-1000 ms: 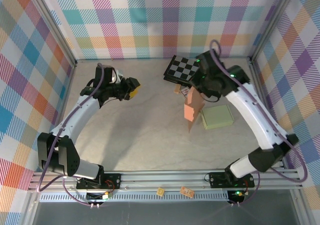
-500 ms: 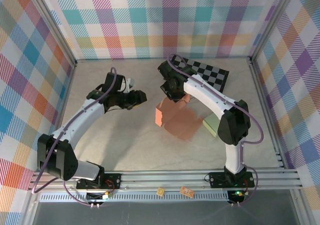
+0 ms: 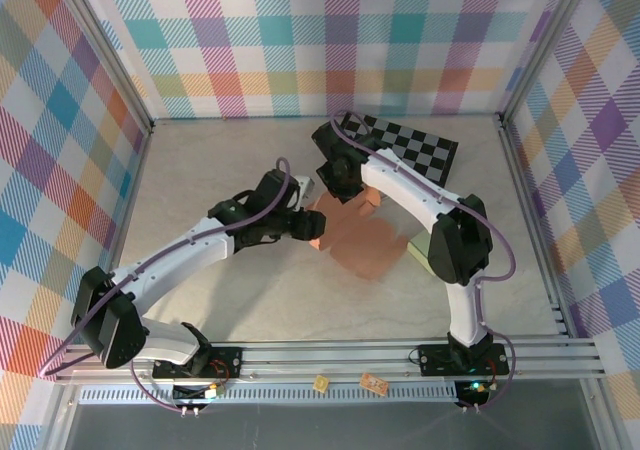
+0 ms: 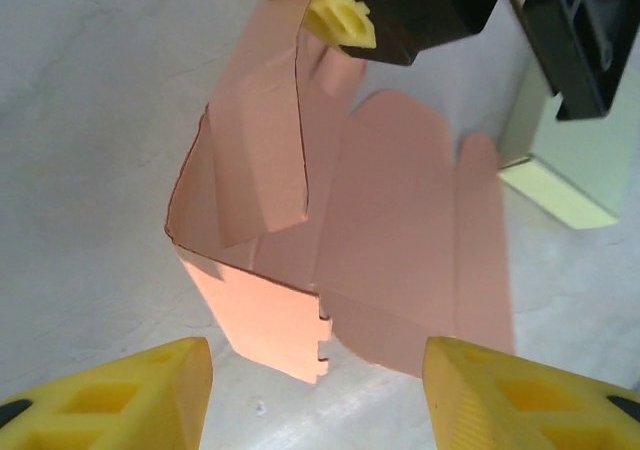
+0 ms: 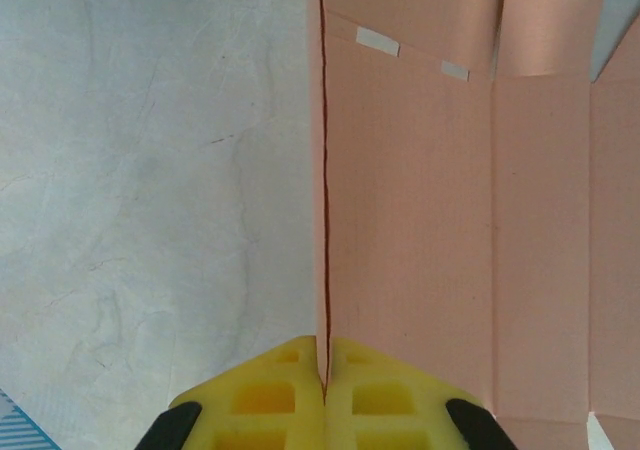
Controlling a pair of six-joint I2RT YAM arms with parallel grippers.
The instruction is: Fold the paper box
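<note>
Nearest, past the front rail and arm bases: bare table (image 3: 200,185), widest to the left and front.

Mid-table: left gripper (image 3: 306,226), about half parted, nothing held. From its wrist camera, yellow fingers (image 4: 120,395) spread either side of the near corner of the box (image 4: 400,230); close to it, no contact visible.

Just beyond, at table centre: box (image 3: 357,242), pink card, part-unfolded. Broad panel with rounded flaps flat on the surface; one side panel raised and bowed.

- Handling, by guess: light, thin, springy; likely to pop back along the scores unless pressed past square
- Easy to crease off-line or tear at the notched tab by the near corner
- Smooth underside, so probably prone to sliding when pushed
- Best taken by a free panel edge or flap tip close to a crease, not by the flat middle

Behind the box: right gripper (image 3: 328,184), pinched fully shut on the raised panel's top edge. Card edge-on between the pads in its wrist view, right gripper (image 5: 325,375) square over the fold line.

Right of the box: green pad (image 3: 422,252), just beside the flat panel; contact unclear.

Far right: checkerboard (image 3: 415,148), partly under the right arm. Plaid walls on three sides, well apart from the box.

Room: free to the left and front; tight to the right (pad) and behind (right arm, checkerboard). Grippers near each other over the raised panel, so little margin there
</note>
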